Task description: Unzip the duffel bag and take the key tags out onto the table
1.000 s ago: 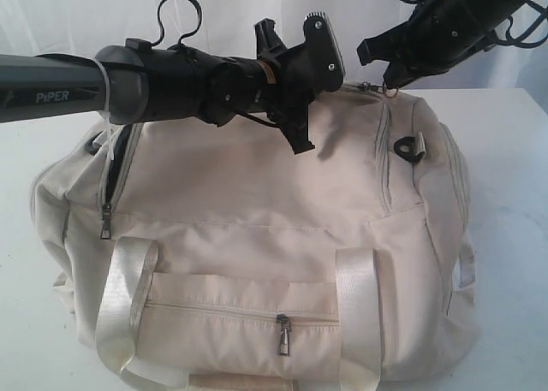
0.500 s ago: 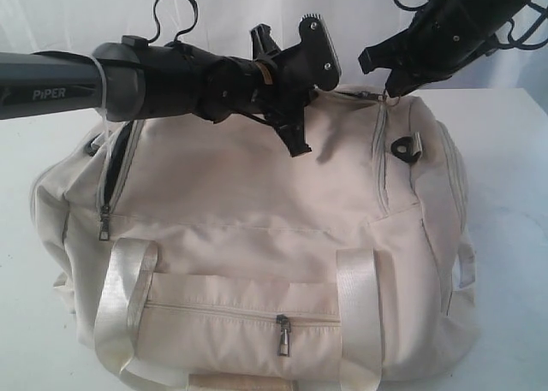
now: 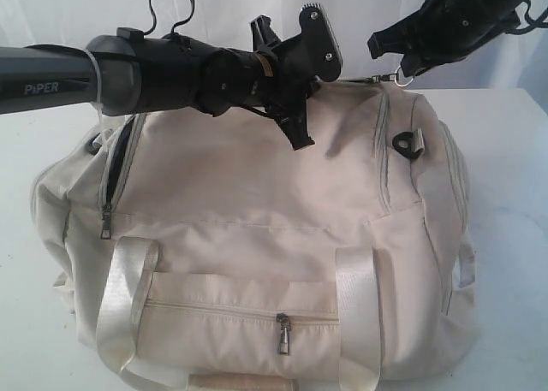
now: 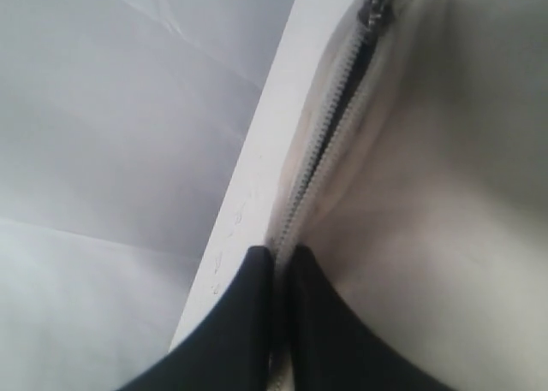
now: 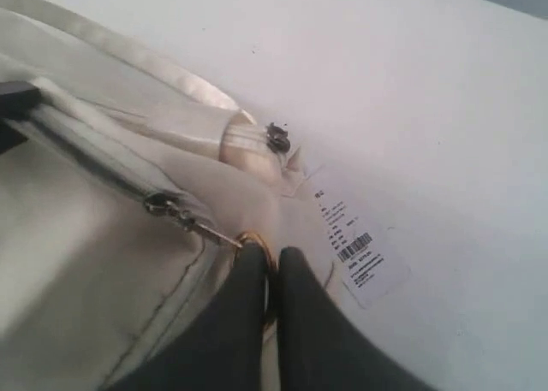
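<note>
Right gripper (image 5: 267,258) clamps the zip pull (image 5: 193,222); left gripper (image 4: 281,256) pinches the duffel bag (image 3: 257,194) leftward along the far-side zip (image 4: 325,143).

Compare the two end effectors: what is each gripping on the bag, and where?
The left end effector pinches the duffel bag along its zip seam, away from the slider; the right end effector pinches the small ring on a zip pull. In the exterior view the left one sits over the bag's top middle, the right one at its top right end. Both are shut.
</note>
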`<state>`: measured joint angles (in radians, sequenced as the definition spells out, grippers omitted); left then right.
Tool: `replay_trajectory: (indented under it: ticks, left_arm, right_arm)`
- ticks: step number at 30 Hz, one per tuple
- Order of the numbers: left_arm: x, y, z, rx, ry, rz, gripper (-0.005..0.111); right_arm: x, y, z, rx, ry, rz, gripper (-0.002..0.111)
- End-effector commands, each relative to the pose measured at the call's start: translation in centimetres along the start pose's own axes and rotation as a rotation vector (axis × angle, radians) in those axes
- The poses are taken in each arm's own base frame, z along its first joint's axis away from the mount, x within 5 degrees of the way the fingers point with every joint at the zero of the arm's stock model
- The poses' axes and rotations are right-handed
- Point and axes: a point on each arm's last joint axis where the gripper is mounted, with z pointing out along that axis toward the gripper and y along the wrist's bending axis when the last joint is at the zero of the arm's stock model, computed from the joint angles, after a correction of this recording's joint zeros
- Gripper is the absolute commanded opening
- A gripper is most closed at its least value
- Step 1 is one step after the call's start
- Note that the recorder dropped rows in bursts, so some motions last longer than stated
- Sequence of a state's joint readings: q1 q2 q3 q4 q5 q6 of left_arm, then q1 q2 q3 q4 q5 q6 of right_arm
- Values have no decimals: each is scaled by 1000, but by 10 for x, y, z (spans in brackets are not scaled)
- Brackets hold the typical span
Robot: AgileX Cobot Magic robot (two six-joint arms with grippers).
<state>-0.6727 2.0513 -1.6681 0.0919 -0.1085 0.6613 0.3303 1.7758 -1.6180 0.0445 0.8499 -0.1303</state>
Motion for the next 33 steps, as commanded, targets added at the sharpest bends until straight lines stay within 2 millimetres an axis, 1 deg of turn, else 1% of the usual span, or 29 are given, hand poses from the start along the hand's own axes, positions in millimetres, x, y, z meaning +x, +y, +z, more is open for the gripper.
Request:
replay_trajectory:
  ticks: [1,5,11,15,17,21,25,29,33]
  left_arm:
    - [10,12,-9,22,62,-34,0]
    - [9,13,-13,39,77,-30,0]
    - [10,12,-13,53,90,-16,0]
    - [13,15,-14,48,94,-16,0]
    - [16,19,-14,39,100,-21,0]
    - [21,35,-25,10,115,-87,0]
    - [17,48,-38,-20,104,-104,0]
    - [13,51,-42,-27,95,-101,0]
    - [16,48,-43,3,128,-91,0]
  right_arm:
    - [2,-23,-10,134,8,-63,0]
    - [4,-34,-11,152,10,-38,0]
    - [6,-53,-13,184,-5,9,0]
    - [8,-61,-14,193,4,27,0]
    - [9,-61,-14,194,9,29,0]
    - [9,-62,-14,196,6,30,0]
    - [7,-59,-12,159,-14,64,0]
    - [7,-54,-8,101,-16,82,0]
    - [9,-54,-5,96,9,65,0]
